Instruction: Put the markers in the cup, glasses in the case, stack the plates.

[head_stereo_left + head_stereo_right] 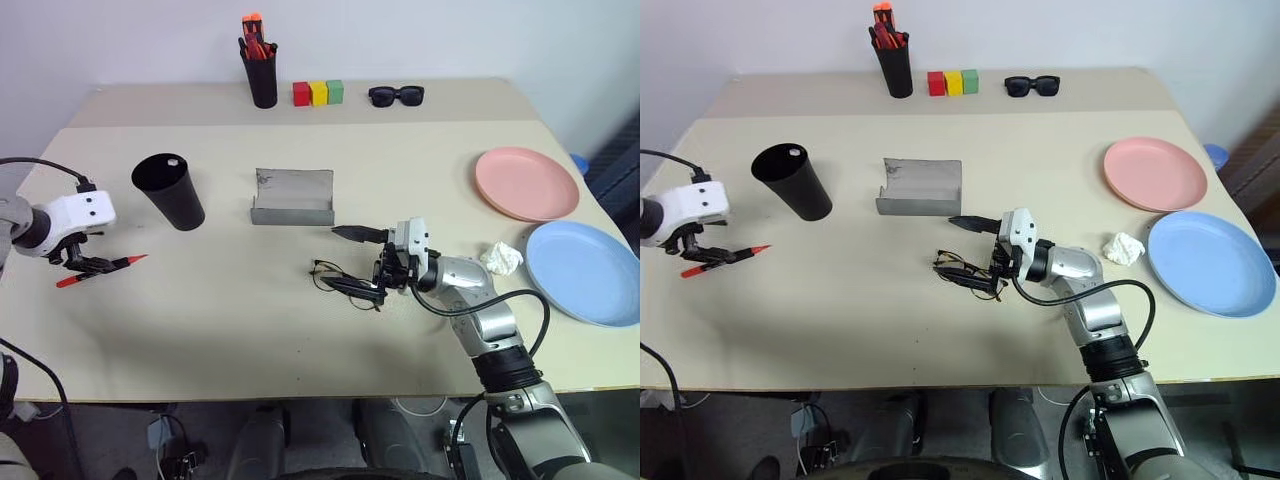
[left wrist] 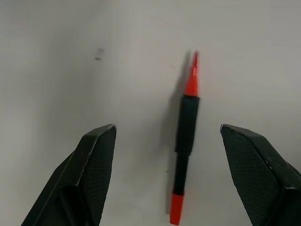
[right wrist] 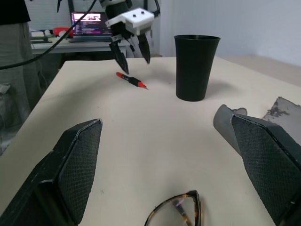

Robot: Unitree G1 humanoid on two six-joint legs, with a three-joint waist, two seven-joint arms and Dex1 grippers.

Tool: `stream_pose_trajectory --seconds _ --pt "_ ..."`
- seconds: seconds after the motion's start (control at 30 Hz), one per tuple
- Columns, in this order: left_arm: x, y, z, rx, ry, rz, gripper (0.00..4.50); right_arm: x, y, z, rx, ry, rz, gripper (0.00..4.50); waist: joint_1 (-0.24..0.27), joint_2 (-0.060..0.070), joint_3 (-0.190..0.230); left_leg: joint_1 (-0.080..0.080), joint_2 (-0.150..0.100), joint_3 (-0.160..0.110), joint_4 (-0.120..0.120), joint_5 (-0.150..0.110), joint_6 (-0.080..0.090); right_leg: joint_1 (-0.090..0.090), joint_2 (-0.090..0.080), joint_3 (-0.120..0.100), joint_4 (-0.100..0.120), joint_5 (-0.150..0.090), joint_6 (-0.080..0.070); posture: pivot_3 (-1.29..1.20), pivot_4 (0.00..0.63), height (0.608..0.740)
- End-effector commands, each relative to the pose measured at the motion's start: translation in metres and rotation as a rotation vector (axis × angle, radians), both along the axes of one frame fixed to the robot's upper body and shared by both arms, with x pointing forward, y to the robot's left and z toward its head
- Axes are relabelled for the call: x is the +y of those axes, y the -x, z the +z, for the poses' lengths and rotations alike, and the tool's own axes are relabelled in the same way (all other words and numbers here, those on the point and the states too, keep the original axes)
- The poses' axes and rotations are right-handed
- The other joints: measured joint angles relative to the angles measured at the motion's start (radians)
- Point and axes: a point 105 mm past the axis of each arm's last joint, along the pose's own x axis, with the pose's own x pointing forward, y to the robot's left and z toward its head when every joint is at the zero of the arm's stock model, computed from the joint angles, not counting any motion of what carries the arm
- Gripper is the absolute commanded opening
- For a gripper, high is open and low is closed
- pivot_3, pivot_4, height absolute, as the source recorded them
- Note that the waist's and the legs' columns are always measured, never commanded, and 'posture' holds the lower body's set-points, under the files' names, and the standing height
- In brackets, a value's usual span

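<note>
Head views
- Worktop (image 1: 250, 330): beige, carries everything below.
- Left tool (image 1: 88, 264): at the left edge, pointing down over the red marker (image 1: 100, 270), fingers spread to either side of it.
- Cup (image 1: 170, 190): black, upright, just right of and beyond the left tool; a white marker tip (image 1: 172, 160) shows inside its rim.
- Case (image 1: 292, 197): grey, lid open, mid worktop, right of the cup.
- Glasses (image 1: 345, 280): thin wire frame, lying nearer than the case, right at the right tool.
- Right tool (image 1: 368, 262): level, pointing left, fingers spread wide, one beyond the glasses, one at them.
- Pink plate (image 1: 527, 183): far right; blue plate (image 1: 585, 272) nearer, beside it, not stacked.
- Crumpled tissue (image 1: 501, 258): just left of the blue plate.
- Pen holder (image 1: 263, 72), coloured blocks (image 1: 318, 93), sunglasses (image 1: 396, 95): along the far edge.

Left wrist view
- Red marker: flat on the worktop between the two spread fingers (image 2: 96, 160), touching neither.

Right wrist view
- Glasses: rim lies between the spread fingers (image 3: 80, 160).
- Cup: upright beyond; left tool poised above the red marker.
</note>
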Motion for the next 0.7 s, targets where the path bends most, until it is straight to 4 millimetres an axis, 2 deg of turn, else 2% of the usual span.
stream_pose_trajectory --seconds 0.03,0.3,0.47,0.57,0.7 --pt "0.006 0.004 0.004 0.046 -0.026 -0.003 3.62 0.001 0.001 0.012 -0.048 -0.014 0.006 4.5 0.0 0.0 0.0 0.0 0.0 0.0 0.0 0.0 0.0 0.0 0.0 0.0 0.0 0.0 0.0 0.0 0.15 0.74" --pt "-0.006 -0.004 -0.012 0.156 -0.096 -0.054 3.62 0.0 0.0 0.014 -0.053 -0.019 -0.006 4.5 0.004 -0.002 0.001 0.0 0.0 -0.001 0.002 0.0 0.0 0.001 0.0 0.0 0.001 0.0 0.0 0.0 0.15 0.74" --pt "-0.008 -0.013 -0.02 0.156 -0.166 -0.057 3.62 -0.001 -0.001 0.014 -0.054 -0.024 -0.024 4.5 0.002 -0.002 0.001 0.0 0.0 -0.001 0.002 0.0 0.0 0.0 0.0 0.0 0.002 0.0 0.0 0.0 0.15 0.74" --pt "-0.007 -0.016 -0.023 0.151 -0.197 -0.044 2.73 -0.002 -0.001 0.015 -0.054 -0.03 -0.036 4.5 0.002 -0.002 0.001 0.0 0.0 -0.001 0.002 0.0 0.0 0.0 0.0 0.0 0.003 0.0 0.0 0.0 0.15 0.74" --pt "-0.002 -0.011 -0.023 0.175 -0.217 -0.048 0.76 -0.003 -0.001 0.014 -0.052 -0.029 -0.042 4.5 0.003 -0.002 0.001 0.0 0.0 -0.001 0.003 0.0 0.0 -0.001 0.0 0.0 0.006 0.0 0.0 0.0 0.15 0.74"
